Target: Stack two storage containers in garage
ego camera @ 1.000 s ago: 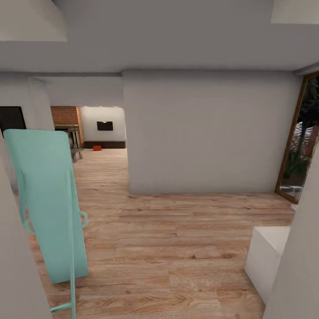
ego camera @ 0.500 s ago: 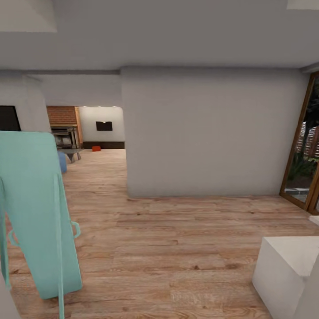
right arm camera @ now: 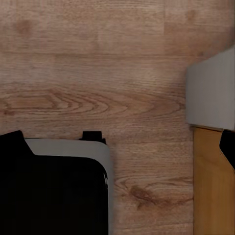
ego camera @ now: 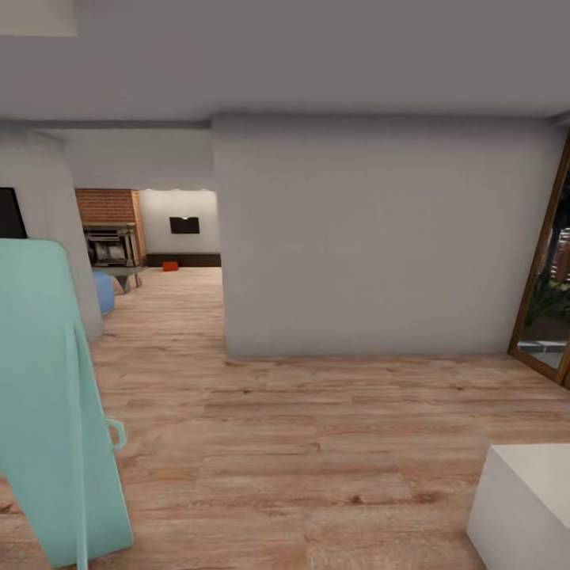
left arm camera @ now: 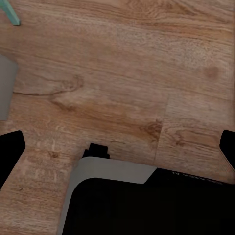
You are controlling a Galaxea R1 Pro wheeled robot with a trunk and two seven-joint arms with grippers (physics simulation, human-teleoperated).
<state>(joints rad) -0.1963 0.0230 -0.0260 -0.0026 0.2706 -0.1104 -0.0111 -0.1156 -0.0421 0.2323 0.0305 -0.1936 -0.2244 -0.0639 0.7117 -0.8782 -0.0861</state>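
One small orange-red shape [ego camera: 170, 266], which I take to be a storage container, lies far off in the head view on the light plank floor [ego camera: 317, 443] of the living room, just in front of the long low dark bench [ego camera: 184, 259] and under the black wall screen [ego camera: 184, 226]; the red-brick fireplace [ego camera: 107, 218] stands beside it, and whether a second container sits there is too small to tell. A grey wall block [ego camera: 380, 237] fills the middle, so the open passage beside it looks like the way toward the bins. A tall pale-teal panel [ego camera: 47, 412] leans close at the near left and a white box [ego camera: 526, 507] sits low at the right. In the left wrist view the left pincer [left arm camera: 117, 147] hangs over bare planks, its dark fingertips [left arm camera: 10, 147] at opposite edges, spread wide and empty, sensible for travel. In the right wrist view the right pincer [right arm camera: 117, 142] likewise looks down at planks, fingers apart and holding nothing, near a white block [right arm camera: 213, 90] and a wooden edge [right arm camera: 213, 181].
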